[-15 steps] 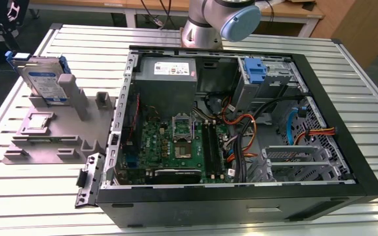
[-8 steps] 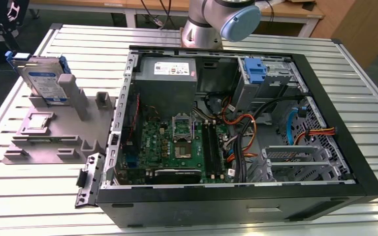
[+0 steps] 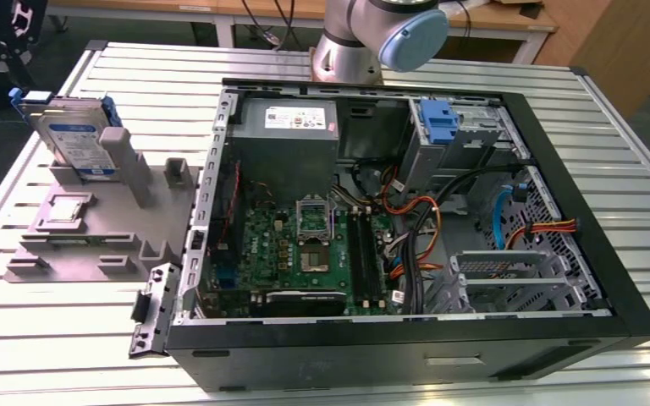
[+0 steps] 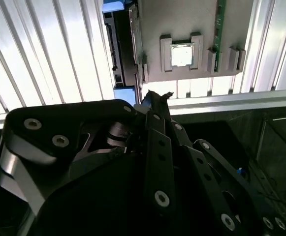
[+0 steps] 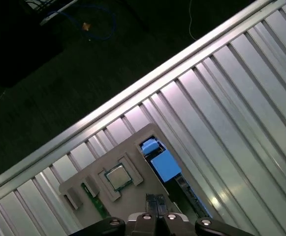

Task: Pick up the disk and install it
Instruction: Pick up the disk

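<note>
Here, one disk (image 3: 77, 137) upright in one grey holder (image 3: 105, 247); one pincer (image 5: 155, 200), narrow and empty, nearby.

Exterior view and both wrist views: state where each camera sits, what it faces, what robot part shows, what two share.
Exterior view: off the arm, high, looking down on the open computer case and the disk in the grey fixture; arm shows.
First wrist view: on the arm, facing fixture and table; pincer tip shows.
Second wrist view: on the arm, facing fixture past the pincer's links.
Both wrist views share the disk.
</note>
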You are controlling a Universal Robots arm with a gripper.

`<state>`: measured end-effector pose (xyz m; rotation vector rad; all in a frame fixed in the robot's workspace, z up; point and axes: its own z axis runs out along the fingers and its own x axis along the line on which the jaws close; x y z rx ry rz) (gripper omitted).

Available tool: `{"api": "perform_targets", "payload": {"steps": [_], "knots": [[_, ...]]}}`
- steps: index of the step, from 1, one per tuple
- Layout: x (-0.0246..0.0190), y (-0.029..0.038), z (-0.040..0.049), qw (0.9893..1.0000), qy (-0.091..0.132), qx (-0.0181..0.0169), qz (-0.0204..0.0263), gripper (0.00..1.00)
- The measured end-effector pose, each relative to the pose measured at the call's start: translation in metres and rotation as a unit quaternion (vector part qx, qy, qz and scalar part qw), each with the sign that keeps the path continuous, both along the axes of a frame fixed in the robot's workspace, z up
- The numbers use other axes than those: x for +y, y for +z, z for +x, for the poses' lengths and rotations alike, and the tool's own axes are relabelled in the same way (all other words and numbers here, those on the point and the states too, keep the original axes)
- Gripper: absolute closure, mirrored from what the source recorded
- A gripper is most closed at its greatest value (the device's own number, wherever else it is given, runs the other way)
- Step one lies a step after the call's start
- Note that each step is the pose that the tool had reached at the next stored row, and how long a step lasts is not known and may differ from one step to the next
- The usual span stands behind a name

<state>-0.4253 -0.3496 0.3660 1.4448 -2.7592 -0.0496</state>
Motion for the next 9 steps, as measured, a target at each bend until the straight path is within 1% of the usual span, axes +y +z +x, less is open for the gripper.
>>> {"api": "perform_targets", "payload": {"steps": [2,3,5,7,9], "knots": [[0.0,-0.0003,0.0,0.9999,0.01,-0.0009,0.0,0.9],[0.0,-0.0006,0.0,0.9999,0.013,-0.002,0.0,0.9],[0.0,-0.0017,-0.0002,0.9998,0.017,-0.0053,0.0004,0.9],[0.0,-0.0026,-0.0003,0.9998,0.02,-0.0077,0.0029,0.9],[0.0001,-0.0032,-0.0002,0.9995,0.031,-0.0079,0.0058,0.9]]}}
